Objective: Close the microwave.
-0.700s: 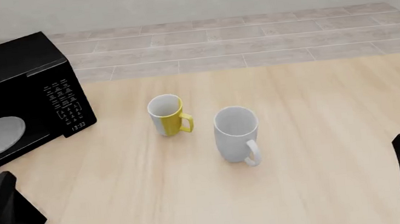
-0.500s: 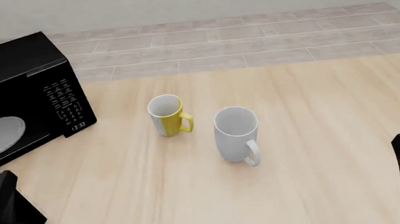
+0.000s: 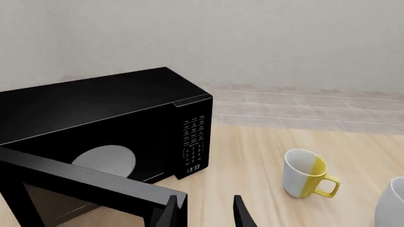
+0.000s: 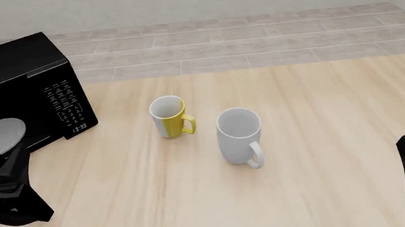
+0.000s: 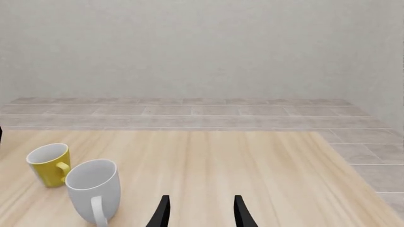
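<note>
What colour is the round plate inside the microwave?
Grey. The plate shows best in the left wrist view, inside the black microwave.

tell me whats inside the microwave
A grey round plate sits in the microwave cavity. The open door covers the plate's lower part, and the rest of the interior is too dark to make out.

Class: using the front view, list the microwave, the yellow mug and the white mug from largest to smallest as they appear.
1. The microwave, by far the largest.
2. The white mug.
3. The yellow mug, which looks somewhat smaller; it also stands a little farther from the camera, so their true difference is unsure.
</note>
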Controlling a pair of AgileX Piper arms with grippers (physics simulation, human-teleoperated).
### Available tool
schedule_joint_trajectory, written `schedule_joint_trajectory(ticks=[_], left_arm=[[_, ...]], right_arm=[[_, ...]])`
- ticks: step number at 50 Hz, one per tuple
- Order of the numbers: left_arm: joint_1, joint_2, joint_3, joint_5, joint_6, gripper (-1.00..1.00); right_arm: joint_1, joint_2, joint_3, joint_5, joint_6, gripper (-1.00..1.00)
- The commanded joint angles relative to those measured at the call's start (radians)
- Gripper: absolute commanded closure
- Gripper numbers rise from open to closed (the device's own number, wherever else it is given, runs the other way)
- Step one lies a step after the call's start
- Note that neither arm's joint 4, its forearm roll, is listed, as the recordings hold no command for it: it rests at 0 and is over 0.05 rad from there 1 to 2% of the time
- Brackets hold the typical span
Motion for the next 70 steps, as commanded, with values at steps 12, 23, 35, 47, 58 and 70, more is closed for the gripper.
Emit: schedule_joint_trajectory(ticks=[12, 23, 35, 47, 58, 70], left_arm=[[0.073, 0.421, 0.015, -0.305, -0.021, -1.0], [0.06, 0.437, -0.015, -0.285, -0.003, -1.0], [0.017, 0.489, -0.141, -0.197, 0.01, -1.0], [0.006, 0.562, -0.222, -0.184, 0.033, -1.0], [0.002, 0.712, -0.298, -0.21, 0.028, -1.0], [0.016, 0.814, -0.384, -0.2, 0.012, -1.0]], right_arm=[[-0.005, -0.001, -0.001, -0.006, -0.004, -1.0], [0.009, 0.003, 0.0, 0.004, 0.008, -1.0], [0.01, -0.001, 0.001, -0.001, 0.009, -1.0], [0.014, 0.0, 0.0, 0.002, 0.013, -1.0], [0.029, 0.0, 0.0, 0.008, 0.014, -1.0], [0.032, 0.0, 0.0, 0.011, 0.014, -1.0]])
